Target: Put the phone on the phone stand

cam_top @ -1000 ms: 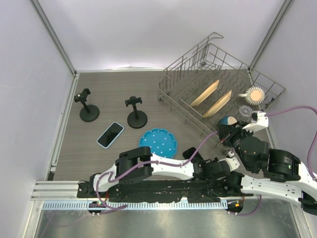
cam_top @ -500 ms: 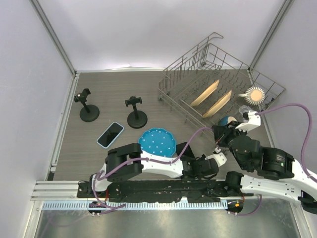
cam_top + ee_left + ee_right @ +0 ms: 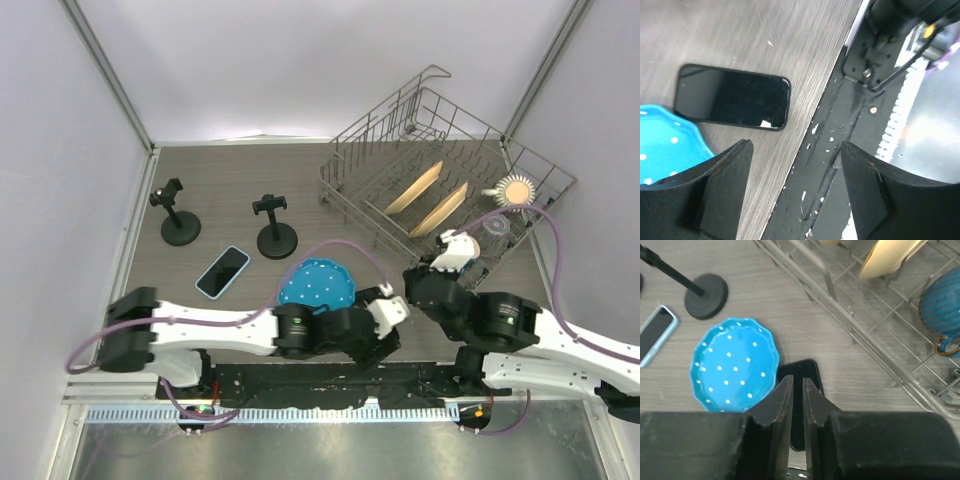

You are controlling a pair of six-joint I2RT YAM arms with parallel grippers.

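A black phone (image 3: 732, 103) lies flat near the table's front edge, right of the blue dotted plate (image 3: 318, 285); the arms hide it from the top camera. My right gripper (image 3: 797, 379) hovers high, tilted toward this black phone (image 3: 812, 372), its fingers a narrow slit apart with nothing between them. Near the table edge, my left gripper (image 3: 797, 195) stands wide open and empty, beside the black phone. A second phone in a light blue case (image 3: 222, 271) lies at the left. Two black phone stands (image 3: 177, 213) (image 3: 274, 228) stand upright behind it, both bare.
A wire dish rack (image 3: 440, 180) with two tan plates, a blue mug (image 3: 942, 300) and a glass fills the back right. The blue plate (image 3: 735, 365) touches the black phone's left side. The black mounting rail (image 3: 840, 165) runs along the front edge.
My left arm has swung its elbow out to the left and its gripper has opened wide. The right gripper moved left toward the black phone and its fingers parted slightly.
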